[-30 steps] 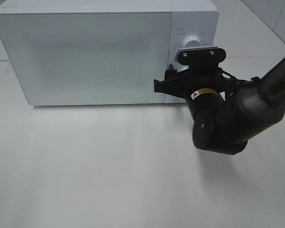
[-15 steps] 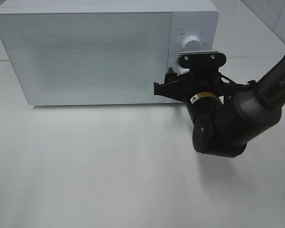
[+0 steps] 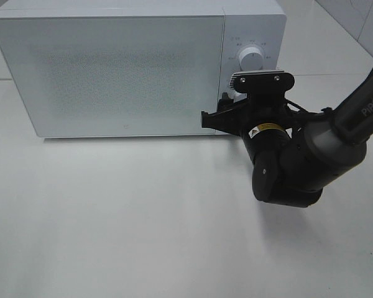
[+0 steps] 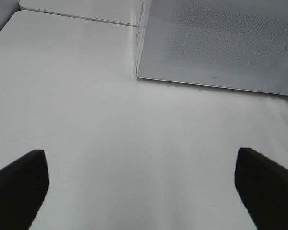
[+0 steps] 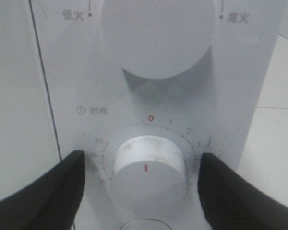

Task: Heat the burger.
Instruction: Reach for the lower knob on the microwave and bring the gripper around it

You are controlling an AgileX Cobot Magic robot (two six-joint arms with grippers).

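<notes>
Both gape empty: left claw [image 4: 139,158] over smooth table [image 4: 86,115], right claw [image 5: 141,160] straddling round white knob [image 5: 149,175].

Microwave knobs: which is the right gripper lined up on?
The lower timer knob, with the red mark: it sits between the open jaws of the right gripper. The upper knob lies outside them.

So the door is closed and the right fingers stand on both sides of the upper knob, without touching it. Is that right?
Not quite. The door is closed, but the right fingers stand on both sides of the lower knob, not the upper knob, without touching it. The right wrist view shows this.
</notes>
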